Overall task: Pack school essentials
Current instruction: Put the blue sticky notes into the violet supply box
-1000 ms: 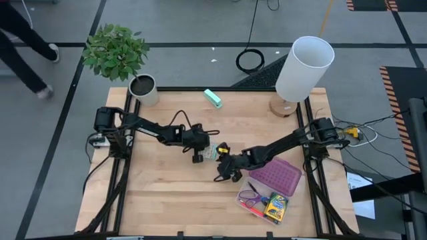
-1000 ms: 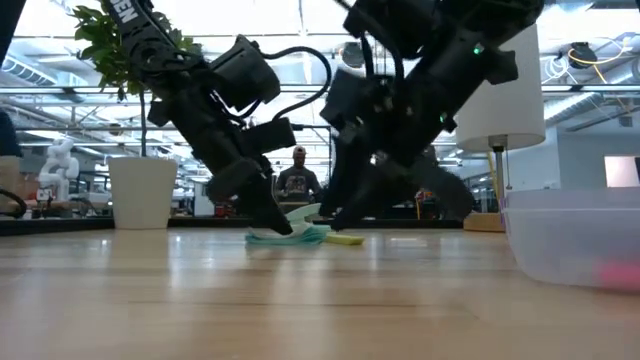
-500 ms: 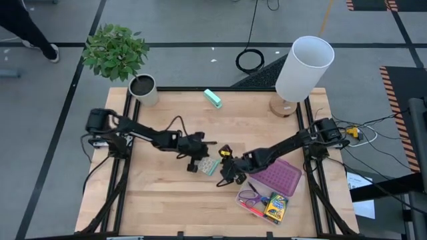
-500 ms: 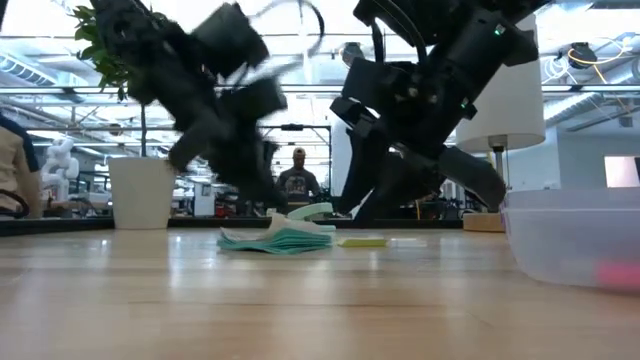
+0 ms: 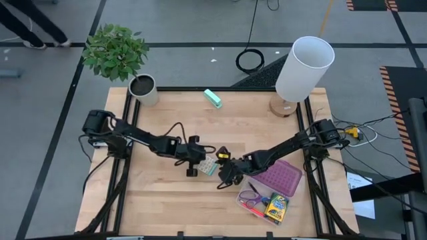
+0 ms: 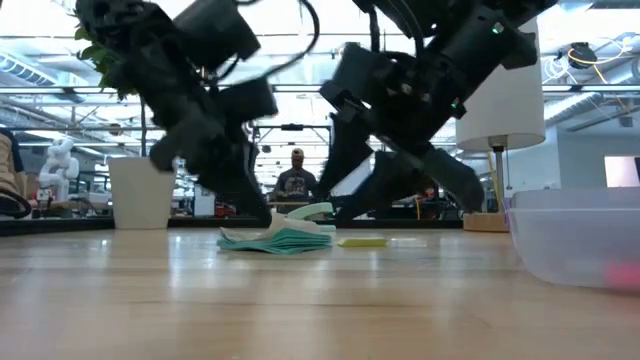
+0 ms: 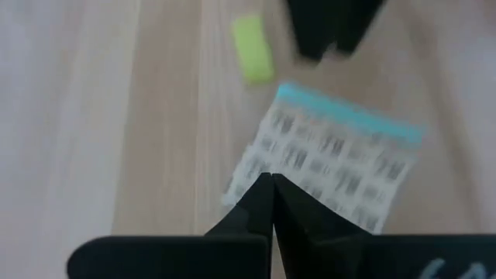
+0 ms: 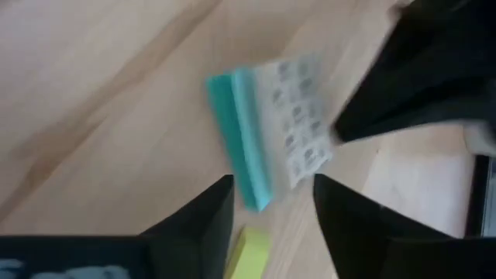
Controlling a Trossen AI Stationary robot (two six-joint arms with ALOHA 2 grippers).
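Observation:
A thin pouch (image 5: 209,165) with a grey pattern and a teal strip lies flat on the table's middle; the left wrist view shows it too (image 7: 341,167). My left gripper (image 5: 198,162) is shut at the pouch's left edge. My right gripper (image 8: 267,205) hovers open just right of the pouch, its fingers on either side of the teal end (image 8: 240,147) without touching. A tiny yellow eraser (image 7: 252,48) lies on the wood beside the pouch, under the right gripper. Purple scissors (image 5: 250,197) and a crayon box (image 5: 275,208) lie near the front right. My left gripper has its shut fingertips on the pouch's patterned edge (image 7: 252,174), the end away from the teal strip. The fingers slant down from the table's left side. Whether a layer is pinched between them, I cannot tell. The pouch lies on the table (image 6: 278,240).
A purple lidded box (image 5: 280,176) sits right of the grippers. A teal block (image 5: 212,98), a white lamp (image 5: 303,67) and a plant pot (image 5: 142,87) stand along the far edge. Bare wood (image 5: 160,200) lies at the front left.
My left gripper has gone toward the table's near edge and a little left, and the pouch has slid along the table with it, away from the eraser, which shifted a little to the right. My right gripper has stayed close beside the pouch.

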